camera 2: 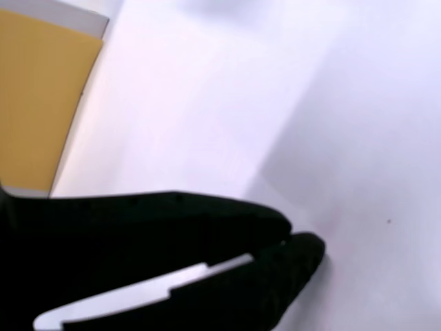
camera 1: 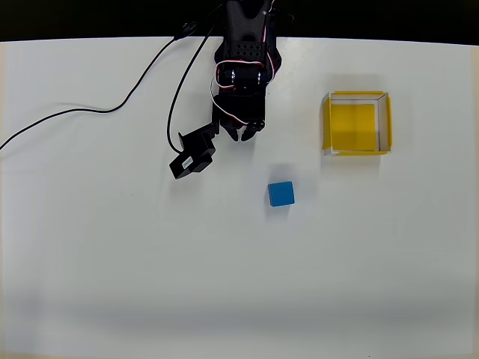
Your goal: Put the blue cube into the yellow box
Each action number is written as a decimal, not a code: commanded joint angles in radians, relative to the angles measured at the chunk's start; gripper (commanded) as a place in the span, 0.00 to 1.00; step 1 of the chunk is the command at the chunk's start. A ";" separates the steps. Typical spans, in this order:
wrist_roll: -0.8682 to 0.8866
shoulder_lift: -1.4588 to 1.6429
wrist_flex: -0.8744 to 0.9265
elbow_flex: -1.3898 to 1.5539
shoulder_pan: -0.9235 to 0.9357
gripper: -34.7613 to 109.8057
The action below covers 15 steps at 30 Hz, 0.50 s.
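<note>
The blue cube (camera 1: 281, 194) sits alone on the white table, a little right of centre in the overhead view. The yellow box (camera 1: 358, 123) stands open-topped to the upper right, with a bare yellow floor. My black gripper (camera 1: 242, 134) hangs above and to the left of the cube, well apart from it and left of the box. In the wrist view its fingers (camera 2: 207, 221) lie together with nothing between them, so the gripper (camera 2: 288, 238) is shut. A yellow outer wall of the box (camera 2: 41, 96) fills that view's upper left corner.
Black cables (camera 1: 112, 108) trail from the arm's base across the upper left of the table (camera 1: 150, 269). The wrist camera housing (camera 1: 193, 153) juts out to the left of the gripper in the overhead view. The table's far edge runs along the top.
</note>
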 commanded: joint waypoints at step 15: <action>-0.020 0.023 0.011 0.028 0.021 0.27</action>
